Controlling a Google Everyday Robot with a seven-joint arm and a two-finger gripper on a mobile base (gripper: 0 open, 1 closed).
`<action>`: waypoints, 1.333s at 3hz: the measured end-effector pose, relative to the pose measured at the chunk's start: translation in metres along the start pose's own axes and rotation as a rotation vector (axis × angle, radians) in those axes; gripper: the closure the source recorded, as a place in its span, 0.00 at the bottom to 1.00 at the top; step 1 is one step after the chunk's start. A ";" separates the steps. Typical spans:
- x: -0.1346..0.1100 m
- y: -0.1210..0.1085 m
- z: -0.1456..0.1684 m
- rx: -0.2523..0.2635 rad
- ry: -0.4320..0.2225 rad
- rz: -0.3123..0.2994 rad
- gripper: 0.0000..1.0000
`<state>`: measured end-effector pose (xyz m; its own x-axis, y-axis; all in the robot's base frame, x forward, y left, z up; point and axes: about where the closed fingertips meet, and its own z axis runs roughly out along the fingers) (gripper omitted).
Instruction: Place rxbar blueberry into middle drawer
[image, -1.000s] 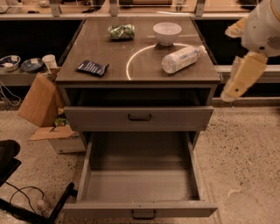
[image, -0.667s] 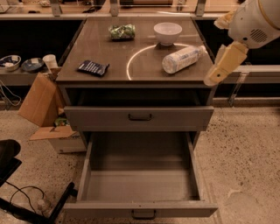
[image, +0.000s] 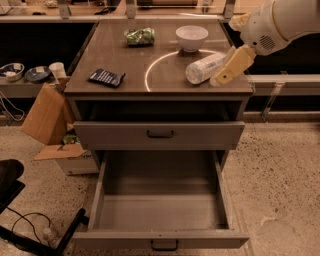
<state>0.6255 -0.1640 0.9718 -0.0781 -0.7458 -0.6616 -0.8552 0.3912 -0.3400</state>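
Dark rxbar blueberry (image: 106, 77) lies flat on table (image: 100, 52); middle drawer (image: 160, 212) seemingly fully open; end effector (image: 221, 79) right.

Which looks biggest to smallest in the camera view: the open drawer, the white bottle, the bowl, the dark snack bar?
1. middle drawer, by far.
2. white bottle, partly behind the gripper beside it.
3. bowl and rxbar blueberry look about alike; the bowl sits farther back, so I won't rank them.
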 end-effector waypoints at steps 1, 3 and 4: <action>-0.031 0.003 0.051 -0.057 -0.107 0.035 0.00; -0.095 0.016 0.136 -0.140 -0.218 0.141 0.00; -0.101 0.014 0.194 -0.145 -0.131 0.222 0.00</action>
<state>0.7210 0.0208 0.9045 -0.2128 -0.5708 -0.7931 -0.8896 0.4490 -0.0844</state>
